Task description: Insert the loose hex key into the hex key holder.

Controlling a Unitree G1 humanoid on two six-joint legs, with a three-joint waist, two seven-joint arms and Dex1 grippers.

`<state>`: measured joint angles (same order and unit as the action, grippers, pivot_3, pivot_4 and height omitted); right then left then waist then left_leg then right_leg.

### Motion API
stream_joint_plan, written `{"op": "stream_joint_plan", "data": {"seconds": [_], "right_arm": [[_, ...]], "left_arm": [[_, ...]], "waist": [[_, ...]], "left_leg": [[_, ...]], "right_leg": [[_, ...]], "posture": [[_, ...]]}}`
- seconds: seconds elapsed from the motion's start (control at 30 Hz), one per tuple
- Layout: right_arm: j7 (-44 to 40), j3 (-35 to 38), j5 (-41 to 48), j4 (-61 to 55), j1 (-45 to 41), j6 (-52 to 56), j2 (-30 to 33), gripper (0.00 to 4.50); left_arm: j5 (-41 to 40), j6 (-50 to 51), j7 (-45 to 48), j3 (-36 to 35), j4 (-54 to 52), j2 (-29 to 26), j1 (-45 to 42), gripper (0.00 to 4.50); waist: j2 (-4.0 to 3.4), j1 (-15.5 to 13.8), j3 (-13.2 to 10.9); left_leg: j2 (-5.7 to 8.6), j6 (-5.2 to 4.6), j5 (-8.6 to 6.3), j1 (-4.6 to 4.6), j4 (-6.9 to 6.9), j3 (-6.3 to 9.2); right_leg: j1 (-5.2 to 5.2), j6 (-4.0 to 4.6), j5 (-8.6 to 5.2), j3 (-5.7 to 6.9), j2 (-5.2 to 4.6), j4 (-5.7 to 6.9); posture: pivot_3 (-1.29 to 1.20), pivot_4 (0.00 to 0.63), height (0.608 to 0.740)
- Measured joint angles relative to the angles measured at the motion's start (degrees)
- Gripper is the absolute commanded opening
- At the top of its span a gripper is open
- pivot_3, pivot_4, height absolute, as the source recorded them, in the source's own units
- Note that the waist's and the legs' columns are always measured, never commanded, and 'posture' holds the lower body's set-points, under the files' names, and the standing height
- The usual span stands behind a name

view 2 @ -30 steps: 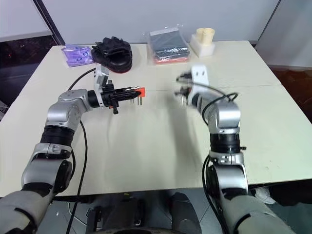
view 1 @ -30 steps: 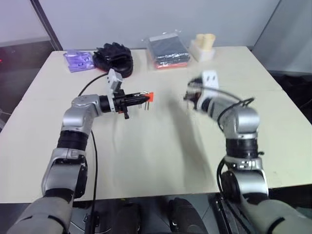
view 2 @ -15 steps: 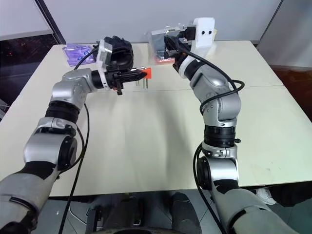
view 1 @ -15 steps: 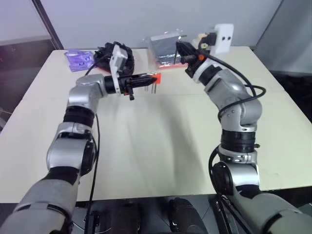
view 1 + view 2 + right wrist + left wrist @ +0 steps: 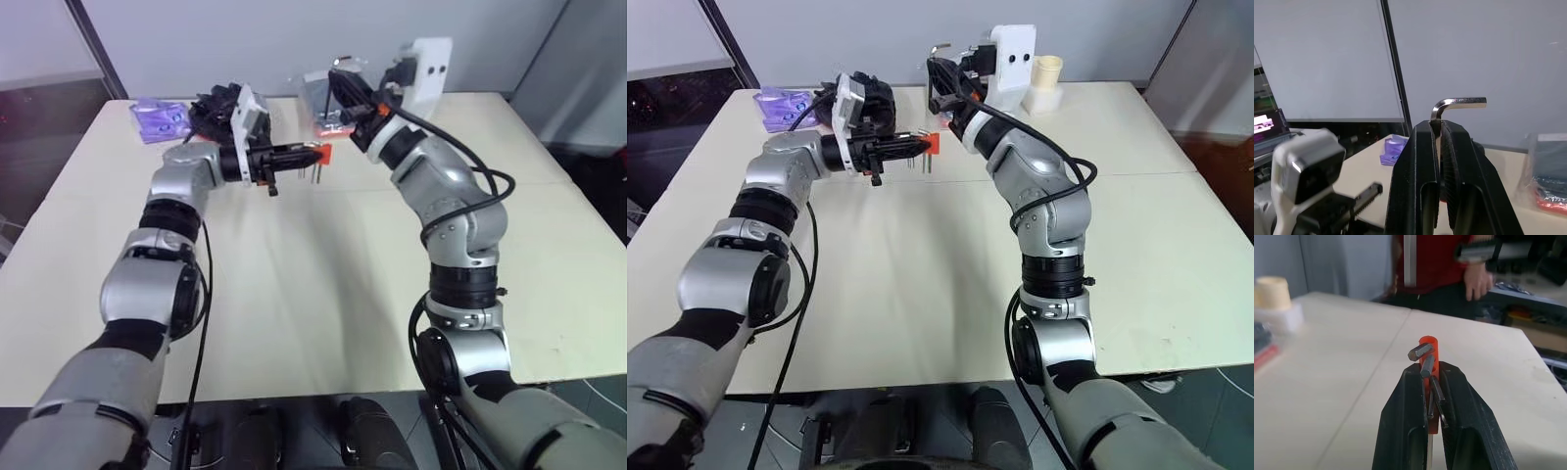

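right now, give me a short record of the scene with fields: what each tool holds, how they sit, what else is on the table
left tool: shut on the hex key holder, held above the table
right tool: shut on the loose hex key, bent end sticking out past the fingertips
relation: key and holder apart, key not inserted
at the far edge: purple packet, black bundle, cream cups

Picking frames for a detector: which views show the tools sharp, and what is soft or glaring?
Left wrist view: small red-orange plastic hex key holder sharp, person behind soft. Right wrist view: thin L-shaped silver metal hex key crisp, with a bright glint along it; foreground camera block blurred. Left eye view: even light, no glare on the beige table.
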<state>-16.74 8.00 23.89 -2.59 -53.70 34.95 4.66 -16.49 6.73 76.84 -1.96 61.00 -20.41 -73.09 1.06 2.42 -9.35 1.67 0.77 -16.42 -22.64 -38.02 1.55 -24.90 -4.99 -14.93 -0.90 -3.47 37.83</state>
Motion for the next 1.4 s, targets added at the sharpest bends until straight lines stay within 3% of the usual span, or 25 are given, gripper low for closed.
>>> {"op": "stream_joint_plan", "data": {"seconds": [1.4], "right_arm": [[0.91,-1.57,1.13,-1.14,3.63,-0.62,0.47,0.05]], "left_arm": [[1.08,-2.27,-1.56,-1.94,1.85,0.38,-0.43,0.0]], "waist": [[0.0,0.03,0.0]], "left_leg": [[0.0,0.0,0.0,0.0,0.0,0.0]], "right_leg": [[-0.01,0.0,0.0,0.0,0.03,0.05]], "posture": [[0.0,0.15,0.74]]}}
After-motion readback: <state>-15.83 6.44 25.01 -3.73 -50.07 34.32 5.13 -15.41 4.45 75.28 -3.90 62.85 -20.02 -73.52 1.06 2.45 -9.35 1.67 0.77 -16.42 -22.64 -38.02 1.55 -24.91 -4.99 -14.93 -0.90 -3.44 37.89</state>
